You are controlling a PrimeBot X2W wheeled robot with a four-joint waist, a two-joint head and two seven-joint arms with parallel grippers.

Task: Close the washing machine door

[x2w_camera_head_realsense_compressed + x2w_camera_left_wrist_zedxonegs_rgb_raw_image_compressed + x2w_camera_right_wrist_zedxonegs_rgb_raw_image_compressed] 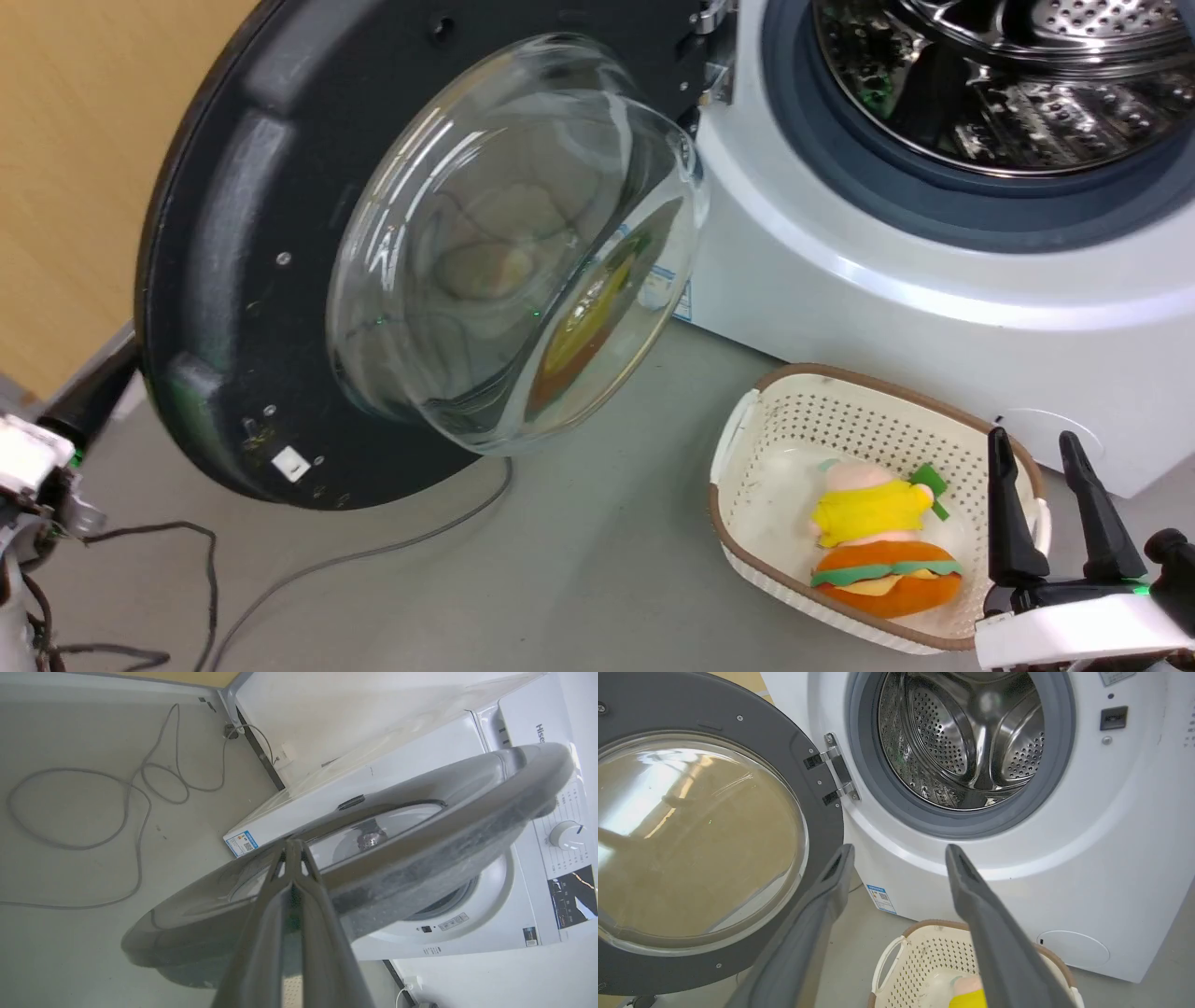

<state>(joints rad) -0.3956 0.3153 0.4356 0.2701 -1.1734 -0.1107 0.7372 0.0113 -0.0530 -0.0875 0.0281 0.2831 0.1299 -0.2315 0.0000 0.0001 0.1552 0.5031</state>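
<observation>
The washing machine door [233, 233] stands wide open, swung out to the left of the white washing machine [887, 299], with its clear glass bowl [504, 252] facing me. The steel drum [1008, 75] lies open. My left gripper [292, 845] is shut with nothing in it, and its tips rest at the door's outer face [420, 826]. In the head view its dark fingers [93, 397] reach behind the door's left edge. My right gripper [1034, 439] is open, low on the right above the basket; in its wrist view [899, 851] it points at the machine's front [1111, 858].
A cream perforated basket [747, 448] holding a plush toy [878, 541] sits on the grey floor before the machine. A grey cable [373, 551] trails across the floor under the door. A tan wall stands behind the door on the left.
</observation>
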